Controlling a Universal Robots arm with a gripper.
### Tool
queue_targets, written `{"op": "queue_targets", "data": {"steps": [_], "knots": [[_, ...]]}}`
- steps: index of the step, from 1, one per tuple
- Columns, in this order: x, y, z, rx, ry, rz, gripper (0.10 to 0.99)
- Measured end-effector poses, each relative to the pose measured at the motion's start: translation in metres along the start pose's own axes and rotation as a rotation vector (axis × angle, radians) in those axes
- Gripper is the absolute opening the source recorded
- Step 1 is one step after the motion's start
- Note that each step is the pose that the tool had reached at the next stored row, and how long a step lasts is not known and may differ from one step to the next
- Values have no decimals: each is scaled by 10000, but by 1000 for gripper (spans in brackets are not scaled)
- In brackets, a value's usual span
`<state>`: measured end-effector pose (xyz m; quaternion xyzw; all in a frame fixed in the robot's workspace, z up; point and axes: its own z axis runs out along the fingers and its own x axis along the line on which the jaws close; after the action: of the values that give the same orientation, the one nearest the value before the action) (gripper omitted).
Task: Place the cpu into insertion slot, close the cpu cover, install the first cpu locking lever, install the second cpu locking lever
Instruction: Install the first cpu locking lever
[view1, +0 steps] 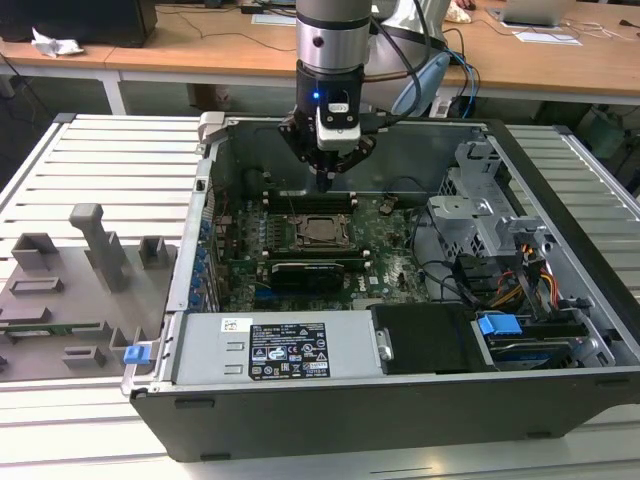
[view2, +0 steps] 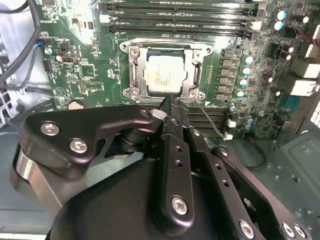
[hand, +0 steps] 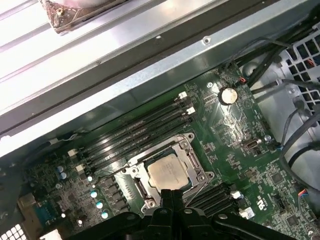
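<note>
The cpu (view2: 162, 75), a pale silver square, lies flat in the insertion slot (view2: 192, 93) on the green board. The cpu cover (view2: 135, 70), a dull metal frame, lies down around it with the chip showing through its window. In the exterior view the cpu (view1: 322, 232) sits mid-board, and my gripper (view1: 327, 183) hangs just above and behind it. In both wrist views the gripper (view2: 169, 104) (hand: 173, 196) is shut with nothing in it, tips close to one edge of the socket beside the cpu (hand: 169, 172). A thin lever rod (view2: 210, 122) sticks out near the tips.
Long black memory slots (view2: 175, 15) flank the socket on two sides. The open case has a steel wall (view1: 400, 150) behind the arm, a drive cage with cables (view1: 500, 250) at the exterior view's right and a power supply (view1: 290, 345) in front. A grey fixture tray (view1: 70, 290) lies outside.
</note>
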<state>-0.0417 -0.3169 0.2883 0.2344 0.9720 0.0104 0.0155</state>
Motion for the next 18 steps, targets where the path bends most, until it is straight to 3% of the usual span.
{"op": "queue_targets", "data": {"steps": [5, 10, 18], "knots": [[0, 0, 0, -19, 20, -741, 106], [0, 0, 2, -53, 58, -2114, 106], [0, 0, 5, -84, 91, -3319, 106]]}}
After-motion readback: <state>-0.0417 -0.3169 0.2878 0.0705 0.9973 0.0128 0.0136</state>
